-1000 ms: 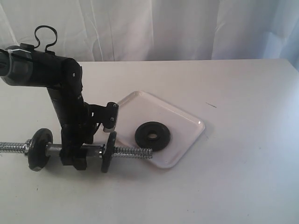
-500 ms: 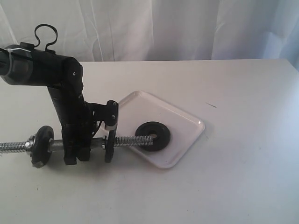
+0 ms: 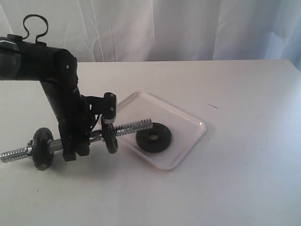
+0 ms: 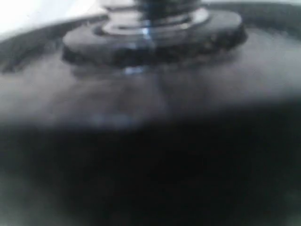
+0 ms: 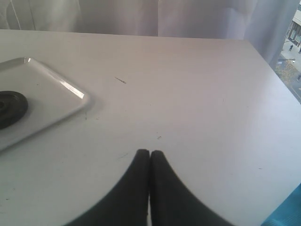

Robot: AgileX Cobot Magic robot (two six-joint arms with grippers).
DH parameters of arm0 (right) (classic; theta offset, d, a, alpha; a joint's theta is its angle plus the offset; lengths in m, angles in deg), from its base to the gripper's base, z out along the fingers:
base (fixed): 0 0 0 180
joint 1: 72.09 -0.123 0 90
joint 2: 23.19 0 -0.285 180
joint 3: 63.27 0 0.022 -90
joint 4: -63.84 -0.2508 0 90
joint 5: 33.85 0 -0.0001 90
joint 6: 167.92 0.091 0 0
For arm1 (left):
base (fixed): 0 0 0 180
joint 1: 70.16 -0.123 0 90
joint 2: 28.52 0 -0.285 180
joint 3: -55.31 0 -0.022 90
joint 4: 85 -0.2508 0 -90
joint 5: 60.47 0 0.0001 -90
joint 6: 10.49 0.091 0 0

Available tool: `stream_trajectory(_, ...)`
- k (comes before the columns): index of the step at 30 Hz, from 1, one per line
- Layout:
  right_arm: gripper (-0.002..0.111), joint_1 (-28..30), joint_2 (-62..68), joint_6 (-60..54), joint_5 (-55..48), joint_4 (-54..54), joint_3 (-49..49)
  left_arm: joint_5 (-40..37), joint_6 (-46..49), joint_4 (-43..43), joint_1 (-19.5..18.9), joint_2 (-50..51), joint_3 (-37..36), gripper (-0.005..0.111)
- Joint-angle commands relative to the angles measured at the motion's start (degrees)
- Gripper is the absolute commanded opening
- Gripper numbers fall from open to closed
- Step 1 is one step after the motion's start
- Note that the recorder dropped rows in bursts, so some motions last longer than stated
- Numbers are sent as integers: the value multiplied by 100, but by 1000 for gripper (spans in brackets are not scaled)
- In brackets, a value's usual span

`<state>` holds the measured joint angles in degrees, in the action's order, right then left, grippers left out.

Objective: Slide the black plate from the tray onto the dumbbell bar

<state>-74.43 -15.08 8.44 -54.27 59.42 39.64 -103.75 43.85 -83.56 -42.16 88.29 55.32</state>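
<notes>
Left arm [image 3: 59, 94] angled down, left pincer [image 3: 74, 151] clamped on the dumbbell bar [image 3: 134, 126], right pincer [image 5: 149, 155] fingertips pressed together

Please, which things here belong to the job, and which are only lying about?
For the job: black plate, tray, dumbbell bar, left gripper clamped on the bar.
Just there: table, curtain, dark mark, shut right gripper.

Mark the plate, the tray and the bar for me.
plate [image 3: 163, 140], exterior view: face beside the hole.
tray [image 3: 183, 125], exterior view: bare floor.
bar [image 3: 134, 127], exterior view: threaded end.
</notes>
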Motion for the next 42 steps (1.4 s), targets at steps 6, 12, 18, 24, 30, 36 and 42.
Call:
stream_trajectory(6, 0, 13, -32, -35, 31, -1, -12, -111, -539, 463, 2, -910, 112, 0)
stream_trajectory(12, 0, 13, -32, -35, 31, -1, -12, 29, -1000, 472, 2, -1231, 101, 0)
stream_trajectory(18, 0, 13, -32, -73, 31, 6, -12, 57, -1407, 472, 2, -1485, -189, 0)
stream_trajectory(24, 0, 13, -32, -43, 276, 11, -12, 39, -1526, 472, 2, -1796, -698, 0)
stream_trajectory(30, 0, 13, -32, 1805, 1602, -2335, -12, 393, -1828, 472, 2, -2268, -1168, 0)
stream_trajectory(36, 0, 13, -32, 1930, 2402, -2416, -12, 599, -2007, 472, 2, -2576, -1450, 0)
stream_trajectory(42, 0, 13, -32, 1959, 2543, -2429, -12, 747, -2020, 462, 2, -2721, -1696, 0)
